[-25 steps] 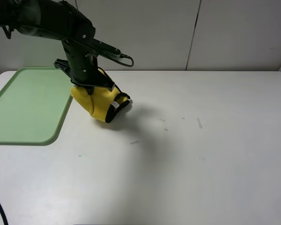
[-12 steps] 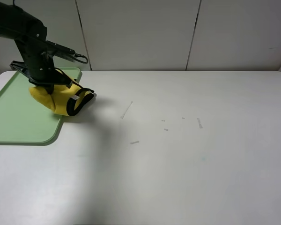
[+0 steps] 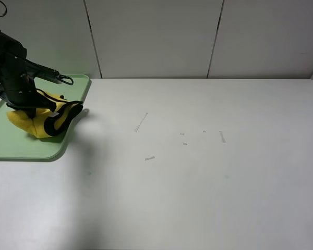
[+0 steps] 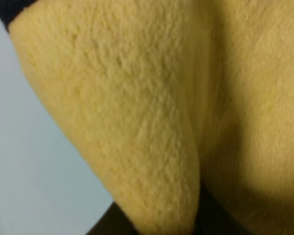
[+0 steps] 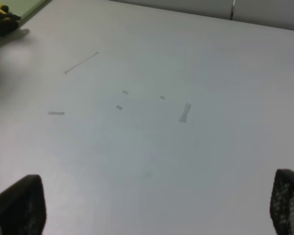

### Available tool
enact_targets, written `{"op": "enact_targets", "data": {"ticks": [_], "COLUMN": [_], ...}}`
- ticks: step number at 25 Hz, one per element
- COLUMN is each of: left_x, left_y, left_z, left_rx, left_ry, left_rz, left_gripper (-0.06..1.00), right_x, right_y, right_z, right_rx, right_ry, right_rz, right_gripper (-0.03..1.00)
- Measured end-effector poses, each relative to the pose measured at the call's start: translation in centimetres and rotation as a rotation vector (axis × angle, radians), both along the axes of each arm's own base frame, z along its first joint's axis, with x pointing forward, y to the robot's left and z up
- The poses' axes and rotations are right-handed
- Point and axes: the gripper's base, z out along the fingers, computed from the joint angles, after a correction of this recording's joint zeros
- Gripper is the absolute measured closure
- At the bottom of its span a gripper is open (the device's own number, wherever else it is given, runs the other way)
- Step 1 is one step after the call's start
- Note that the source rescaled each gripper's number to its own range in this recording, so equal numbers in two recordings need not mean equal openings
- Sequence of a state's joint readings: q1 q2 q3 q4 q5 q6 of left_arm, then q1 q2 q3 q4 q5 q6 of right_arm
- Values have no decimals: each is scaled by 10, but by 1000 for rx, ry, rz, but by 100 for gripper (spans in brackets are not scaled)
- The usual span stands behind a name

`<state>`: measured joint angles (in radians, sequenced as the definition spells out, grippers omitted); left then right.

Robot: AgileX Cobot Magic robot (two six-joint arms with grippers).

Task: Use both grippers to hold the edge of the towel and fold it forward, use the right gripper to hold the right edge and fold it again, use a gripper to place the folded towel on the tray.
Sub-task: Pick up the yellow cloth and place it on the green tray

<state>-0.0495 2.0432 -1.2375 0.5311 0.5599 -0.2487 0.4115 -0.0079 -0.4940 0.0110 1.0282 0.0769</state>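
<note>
Left claw point(image 3: 28, 110) grips the bunched towel point(image 3: 41, 122) over the tray point(image 3: 21, 148); right claw point(image 5: 152, 205) gapes wide.

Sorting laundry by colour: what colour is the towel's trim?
Black, around the yellow towel; clearest in the exterior high view.

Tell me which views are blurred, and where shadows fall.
Left wrist: the towel fills the frame, soft and out of focus. Right wrist: the jaw tips at the edge are blurred. Exterior high: sharp, a soft shadow on the table beside the tray.
</note>
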Motion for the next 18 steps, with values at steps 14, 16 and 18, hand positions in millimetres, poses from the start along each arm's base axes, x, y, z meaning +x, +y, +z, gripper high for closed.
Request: {"op": "enact_targets", "data": {"ticks": [14, 16, 18], "left_x": [0, 2, 3], "left_y": [9, 8, 8], "left_z": [-4, -4, -3], "left_rx": [-10, -20, -22], "left_ry": [-37, -56, -61], "left_rz": [-11, -19, -26], "left_gripper": [34, 11, 1], "right_x": [0, 0, 0], "right_y": [0, 0, 0], "right_z": [0, 0, 0], "right_rx": [0, 0, 0], "right_ry": [0, 0, 0], "right_rz": [0, 0, 0], "right_gripper": [-3, -3, -3]}}
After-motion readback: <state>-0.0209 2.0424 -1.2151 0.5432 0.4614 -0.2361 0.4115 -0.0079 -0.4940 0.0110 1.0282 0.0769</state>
